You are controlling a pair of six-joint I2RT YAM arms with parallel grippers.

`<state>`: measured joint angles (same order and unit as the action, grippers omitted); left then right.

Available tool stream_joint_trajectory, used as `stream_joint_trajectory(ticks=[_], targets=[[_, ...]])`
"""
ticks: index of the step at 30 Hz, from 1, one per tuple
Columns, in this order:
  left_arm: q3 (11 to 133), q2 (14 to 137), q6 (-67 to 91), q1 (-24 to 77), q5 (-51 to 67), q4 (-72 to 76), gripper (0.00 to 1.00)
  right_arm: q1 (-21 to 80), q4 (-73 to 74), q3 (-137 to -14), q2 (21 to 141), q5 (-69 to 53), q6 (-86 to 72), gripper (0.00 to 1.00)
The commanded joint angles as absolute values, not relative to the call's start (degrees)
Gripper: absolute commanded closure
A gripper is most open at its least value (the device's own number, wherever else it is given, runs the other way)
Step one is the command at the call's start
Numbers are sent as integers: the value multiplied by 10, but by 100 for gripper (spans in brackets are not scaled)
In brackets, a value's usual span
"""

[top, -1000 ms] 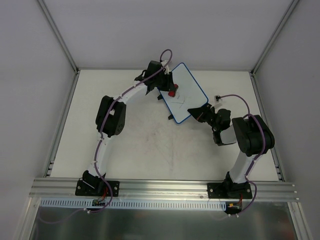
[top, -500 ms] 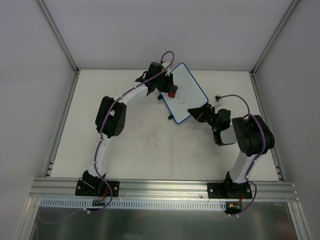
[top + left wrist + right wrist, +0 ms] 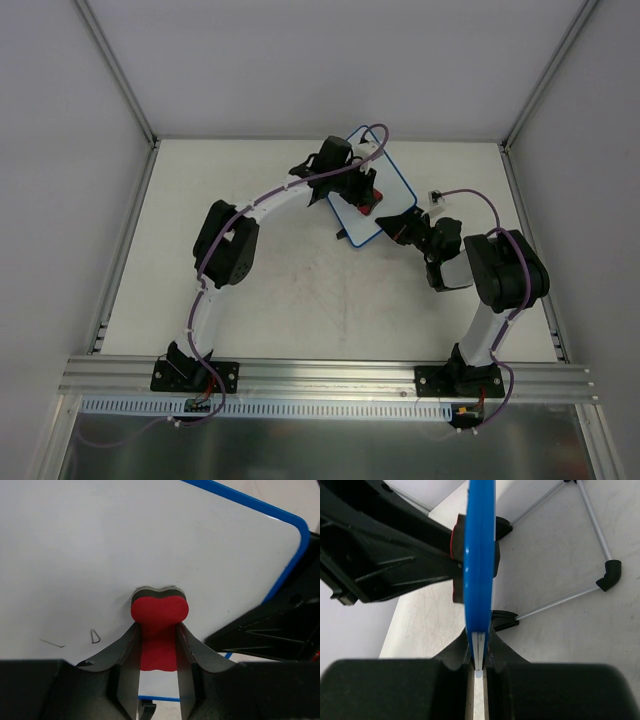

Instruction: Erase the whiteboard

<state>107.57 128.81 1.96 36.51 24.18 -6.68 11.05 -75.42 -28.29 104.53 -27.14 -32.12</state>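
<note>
Judging by its thin profile, the whiteboard (image 3: 125, 545) is light, rigid and slick-faced. It would likely skid or tip under wiping pressure unless restrained. The blue rim looks like the sound place to take hold, since the face offers no purchase.

The board stands tilted at the far middle of the bench (image 3: 300, 290), with its face turned toward the left arm. The right fingers (image 3: 460, 654) are clamped on the rim along the board's near edge, one on either side, bracing it.

The left fingers (image 3: 127, 650) are clenched on a red bow-shaped eraser (image 3: 160, 612). Its dark pad is pressed against the white face, close to the right arm's hold.

Two faint dark marks (image 3: 93, 636) show in the left wrist view on the face to the left of the eraser, apart from it.

Assessment: wiping is under way and not complete. Those marks call for a pass toward that side.
</note>
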Motion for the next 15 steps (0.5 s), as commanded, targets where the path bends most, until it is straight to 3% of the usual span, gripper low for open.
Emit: stream_joint_trajectory(ticks=[1, 11, 15], targets=[[1054, 1261, -31, 392, 318, -83, 100, 120, -877, -289, 1043, -295, -295, 100], [1056, 1259, -64, 405, 338, -84, 100, 120, -877, -289, 1046, -294, -294, 100], [1082, 1273, -48, 404, 253, -83, 100, 120, -877, -288, 1046, -294, -293, 100]])
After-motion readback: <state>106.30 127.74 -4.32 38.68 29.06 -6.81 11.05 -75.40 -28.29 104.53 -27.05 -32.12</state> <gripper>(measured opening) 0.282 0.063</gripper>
